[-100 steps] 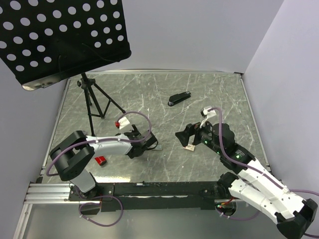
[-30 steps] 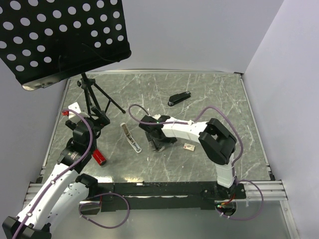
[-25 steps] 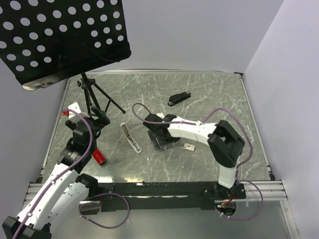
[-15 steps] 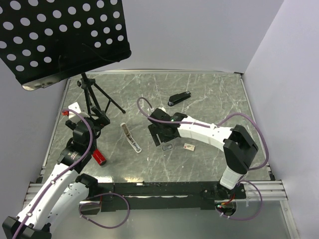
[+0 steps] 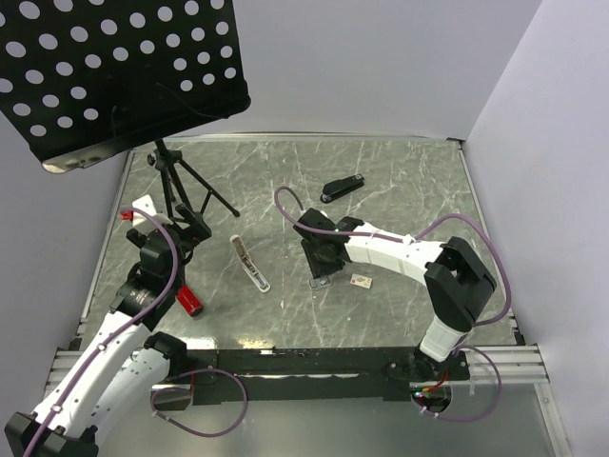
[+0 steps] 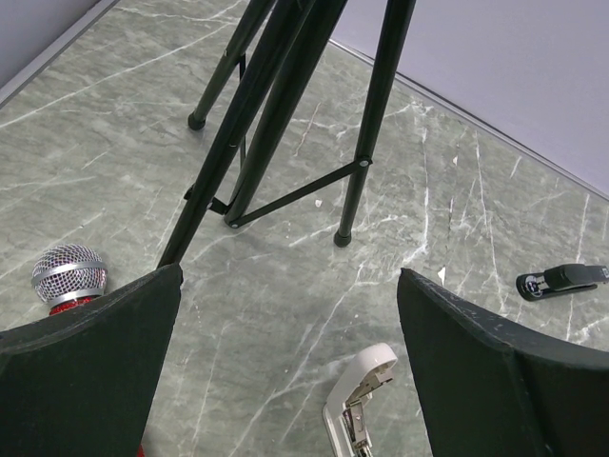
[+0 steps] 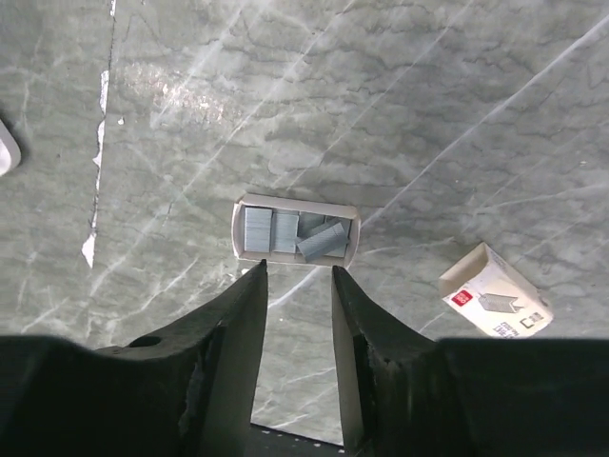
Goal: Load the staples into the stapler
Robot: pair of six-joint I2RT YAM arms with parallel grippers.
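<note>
The staples lie as grey strips in a small pale open tray (image 7: 296, 231) on the marble table, seen in the top view as the tray (image 5: 321, 282). Their pale box with red print (image 7: 495, 305) rests just right of it, and in the top view the box (image 5: 361, 281) lies right of the tray. My right gripper (image 7: 297, 270) hovers with its tips just short of the tray, jaws narrowly apart and nothing between them. A white stapler (image 5: 249, 264) lies flipped open to the left; its end (image 6: 357, 400) shows below my wide-open left gripper (image 6: 290, 276). A black stapler (image 5: 343, 188) lies farther back.
A black perforated music stand (image 5: 124, 76) overhangs the back left, its tripod legs (image 6: 276, 105) planted just ahead of my left gripper. A red microphone with a silver head (image 6: 68, 274) lies near the left arm. Grey walls enclose the table on three sides.
My right arm has come down toward the staple tray, and its jaws have narrowed a good deal. The left arm has risen and moved aside, its jaws opening wide.
</note>
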